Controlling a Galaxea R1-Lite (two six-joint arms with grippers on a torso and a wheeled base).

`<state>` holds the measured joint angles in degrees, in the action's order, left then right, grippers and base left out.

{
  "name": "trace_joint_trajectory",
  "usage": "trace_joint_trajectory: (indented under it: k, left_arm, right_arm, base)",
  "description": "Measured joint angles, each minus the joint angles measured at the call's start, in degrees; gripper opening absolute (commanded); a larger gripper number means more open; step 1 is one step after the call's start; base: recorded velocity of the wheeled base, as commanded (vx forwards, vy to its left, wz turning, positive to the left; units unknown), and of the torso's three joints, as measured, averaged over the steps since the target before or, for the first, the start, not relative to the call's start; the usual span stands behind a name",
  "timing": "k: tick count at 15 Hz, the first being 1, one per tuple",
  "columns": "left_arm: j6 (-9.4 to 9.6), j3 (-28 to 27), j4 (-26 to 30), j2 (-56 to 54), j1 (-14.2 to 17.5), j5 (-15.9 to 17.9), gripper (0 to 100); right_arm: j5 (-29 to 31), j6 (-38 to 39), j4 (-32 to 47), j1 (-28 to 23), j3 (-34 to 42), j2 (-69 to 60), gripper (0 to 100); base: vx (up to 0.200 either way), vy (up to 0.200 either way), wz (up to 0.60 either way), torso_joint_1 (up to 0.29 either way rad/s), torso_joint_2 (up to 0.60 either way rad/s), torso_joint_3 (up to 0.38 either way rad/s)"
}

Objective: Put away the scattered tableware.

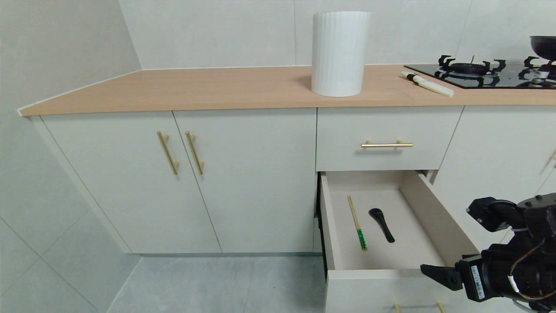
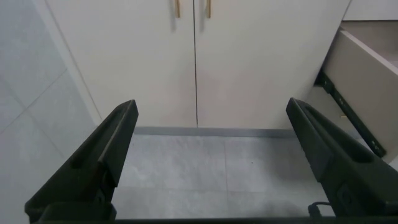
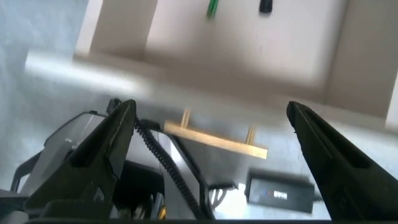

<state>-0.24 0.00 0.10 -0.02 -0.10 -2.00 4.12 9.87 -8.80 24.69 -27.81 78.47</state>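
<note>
The left gripper [image 2: 211,109] gapes wide above the floor [image 2: 205,168], then in the open drawer [image 1: 434,217] lie wooden chopsticks [image 1: 357,222] with green ends and, just beside them, a glossy black spoon [image 1: 381,224], while the right gripper [image 3: 210,107], also wide, hangs at the drawer's front right corner.

Ahead of me a wooden countertop [image 1: 195,89] carries a white ribbed canister [image 1: 339,52]; a gas hob [image 1: 499,81] sits at its right end, a dark pan [image 1: 545,47] on it. Below, two cabinet doors [image 1: 252,182] bear gold handles [image 1: 167,153].

Pale cabinets [image 1: 108,187], wood countertop [image 1: 195,89], seemingly tiled floor [image 1: 217,282].
</note>
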Motion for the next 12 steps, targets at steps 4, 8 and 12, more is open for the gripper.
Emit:
trace_joint_trajectory:
  k: [4,8,12]
  left_arm:
    - [0.02,0.0,0.0,0.0,0.0,0.0,100]
    - [0.0,0.0,0.0,0.0,0.0,0.0,100]
    - [0.0,0.0,0.0,0.0,0.0,0.0,100]
  right_arm:
    - [0.0,-2.8,5.7,2.2,0.0,-0.6,100]
    - [0.5,-3.2,10.8,4.9,-0.4,-0.2,100]
    - [1.9,-0.4,10.4,5.2,-1.1,5.3,100]
  base:
    - [0.0,0.0,0.0,0.0,0.0,0.0]
    - [0.0,0.0,0.0,0.0,0.0,0.0]
    - [0.0,0.0,0.0,0.0,0.0,0.0]
